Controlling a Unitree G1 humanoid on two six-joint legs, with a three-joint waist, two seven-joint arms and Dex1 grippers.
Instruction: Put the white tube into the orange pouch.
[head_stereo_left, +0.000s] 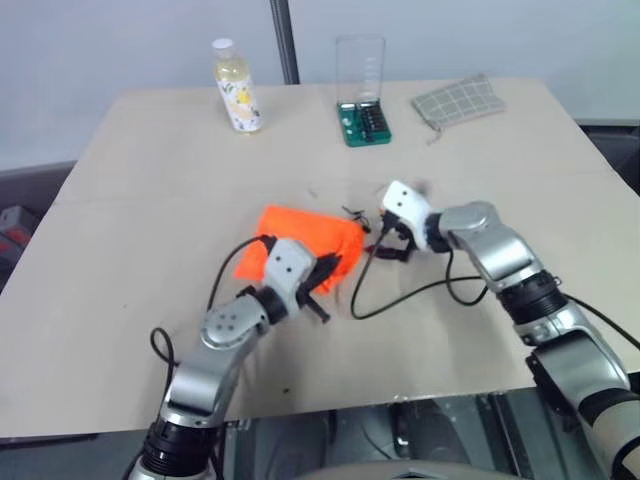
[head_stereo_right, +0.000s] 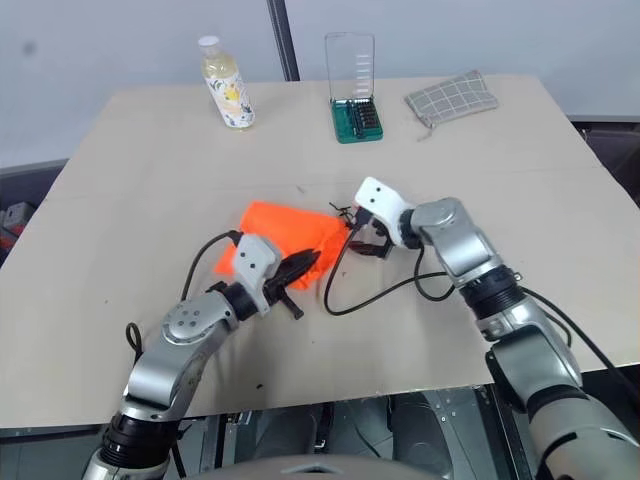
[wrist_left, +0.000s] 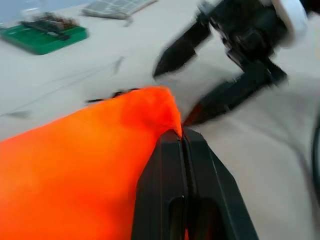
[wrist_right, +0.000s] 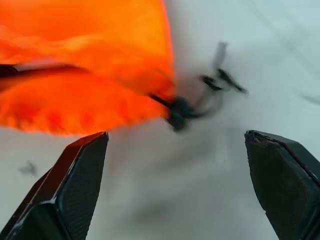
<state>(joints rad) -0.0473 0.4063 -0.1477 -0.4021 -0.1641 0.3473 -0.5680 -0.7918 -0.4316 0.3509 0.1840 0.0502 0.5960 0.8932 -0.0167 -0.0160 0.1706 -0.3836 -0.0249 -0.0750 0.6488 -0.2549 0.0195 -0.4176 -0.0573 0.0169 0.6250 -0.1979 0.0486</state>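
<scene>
Orange pouch (head_stereo_left: 300, 240) pinched by closed left gripper (head_stereo_left: 322, 272), right gripper (head_stereo_left: 388, 240) beside it — fingers spread wide, empty

L pincer (head_stereo_left: 327, 272) clamped shut, R pincer (head_stereo_left: 385, 240) wide open, angled down

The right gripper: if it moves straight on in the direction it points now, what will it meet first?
Probably the dark ring pull at the corner of the orange pouch, which lies just ahead of the right gripper and its open fingers. Depth is unclear, so it may meet the table first.
</scene>
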